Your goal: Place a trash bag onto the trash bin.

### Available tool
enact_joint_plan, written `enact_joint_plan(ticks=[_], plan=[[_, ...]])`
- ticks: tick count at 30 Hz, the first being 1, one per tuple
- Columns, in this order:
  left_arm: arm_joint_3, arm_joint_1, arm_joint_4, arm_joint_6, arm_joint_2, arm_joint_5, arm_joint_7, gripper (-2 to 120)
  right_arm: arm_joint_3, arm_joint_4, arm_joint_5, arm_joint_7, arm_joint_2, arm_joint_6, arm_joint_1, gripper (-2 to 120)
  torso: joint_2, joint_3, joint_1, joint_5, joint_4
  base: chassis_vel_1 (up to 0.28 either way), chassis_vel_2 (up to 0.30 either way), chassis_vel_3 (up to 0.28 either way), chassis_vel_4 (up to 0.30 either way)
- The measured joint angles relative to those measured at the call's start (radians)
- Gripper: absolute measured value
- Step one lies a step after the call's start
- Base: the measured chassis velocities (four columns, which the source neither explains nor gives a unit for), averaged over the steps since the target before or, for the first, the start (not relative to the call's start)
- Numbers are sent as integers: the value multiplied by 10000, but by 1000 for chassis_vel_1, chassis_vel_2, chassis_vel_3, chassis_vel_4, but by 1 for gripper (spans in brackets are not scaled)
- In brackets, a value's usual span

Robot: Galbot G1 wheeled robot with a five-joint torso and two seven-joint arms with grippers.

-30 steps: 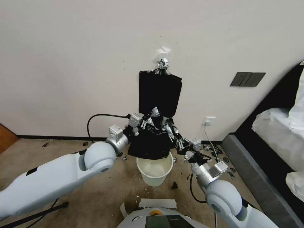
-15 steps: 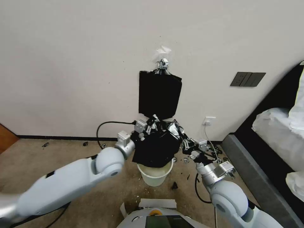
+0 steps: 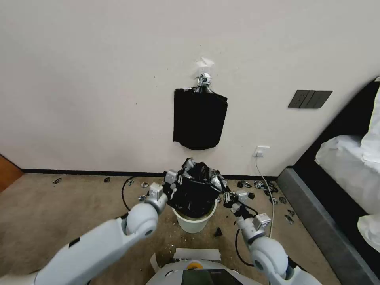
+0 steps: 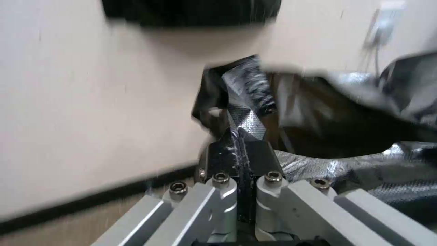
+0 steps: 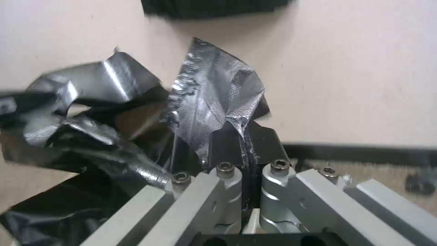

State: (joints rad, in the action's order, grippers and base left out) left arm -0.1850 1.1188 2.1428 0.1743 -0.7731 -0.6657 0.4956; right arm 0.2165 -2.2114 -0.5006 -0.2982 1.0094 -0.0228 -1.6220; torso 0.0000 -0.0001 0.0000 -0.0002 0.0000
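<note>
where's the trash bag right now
In the head view the trash bag sits centre, its bottom inside the trash bin on the carpet below the wall-hung bag stack, held between the left gripper and right gripper.

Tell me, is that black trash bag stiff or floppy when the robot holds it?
Probably very floppy: the trash bag sags and crumples between the left gripper and right gripper, each shut on an edge. It looks light, since thin pinched corners carry it. Its glossy film may be slippery. Its lower part droops into the trash bin.
</note>
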Motion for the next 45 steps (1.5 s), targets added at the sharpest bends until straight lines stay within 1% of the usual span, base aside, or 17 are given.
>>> enact_joint_plan(ticks=[1,4,5,8,9,12,13,16,17,20,23,24,28,32,33,40,45], plan=[[0,0,0,0,0,0,0,0,0,0,0,0,0,0,0,0,0,0,0,0,0,0,0,0,0],[552,1113,113,-5,-223,407,-24,0,-244,107,-2,-280,184,-177,-176,0,0,0,0,1,0,0,0,0,0],[552,1113,113,-5,-223,407,-24,0,-244,107,-2,-280,184,-177,-176,0,0,0,0,1,0,0,0,0,0],[970,1967,273,-10,-415,733,-44,0,-446,128,-75,-705,374,-412,-352,0,1,0,0,2,-1,0,0,0,0],[970,1967,273,-10,-415,733,-44,0,-446,128,-75,-705,374,-412,-352,0,1,0,0,2,-1,0,0,0,0],[1400,2819,418,-9,-627,963,-56,0,-587,-59,-237,-1250,520,-795,-557,0,0,0,0,2,-2,0,0,0,0],[1400,2819,418,-9,-627,963,-56,0,-587,-59,-237,-1250,520,-795,-557,0,0,0,0,2,-2,0,0,0,0],[1735,3701,649,-45,-878,1171,-58,0,-668,-389,-401,-1690,583,-1255,-839,0,1,0,0,1,0,0,0,0,0],[1735,3701,649,-45,-878,1171,-58,0,-668,-389,-401,-1690,583,-1255,-839,0,1,0,0,1,0,0,0,0,0],[1850,4398,818,-103,-1107,1459,-54,0,-830,-703,-608,-2191,604,-1876,-1028,0,1,0,0,3,0,0,0,0,0],[1852,4670,842,-143,-1246,1629,-46,0,-942,-861,-784,-2447,625,-2147,-1053,0,0,0,0,1,-1,0,0,0,0],[1852,4899,857,-169,-1387,1805,-46,0,-1055,-1069,-1106,-2724,661,-2375,-1055,0,0,0,0,2,-1,0,0,0,0],[1880,5257,828,-216,-1650,2142,-46,0,-1215,-1313,-1683,-3173,744,-2713,-952,0,1,0,0,2,-1,0,0,0,0],[1892,5370,790,-221,-1737,2181,-45,0,-1249,-1311,-1797,-3370,766,-2842,-882,0,0,0,0,2,1,0,0,0,0],[1972,5569,699,-252,-1845,2218,-45,0,-1242,-1245,-2134,-3725,785,-3109,-786,0,1,0,0,3,0,0,0,0,0],[2198,5706,623,-262,-1889,2220,-65,0,-1162,-1198,-2407,-3979,791,-3318,-766,0,0,0,-1,2,-1,0,0,0,0],[2174,5474,231,-171,-1845,1909,-114,0,-1237,-574,-2812,-4017,833,-3416,-305,0,0,1,0,2,-1,0,0,0,0]])
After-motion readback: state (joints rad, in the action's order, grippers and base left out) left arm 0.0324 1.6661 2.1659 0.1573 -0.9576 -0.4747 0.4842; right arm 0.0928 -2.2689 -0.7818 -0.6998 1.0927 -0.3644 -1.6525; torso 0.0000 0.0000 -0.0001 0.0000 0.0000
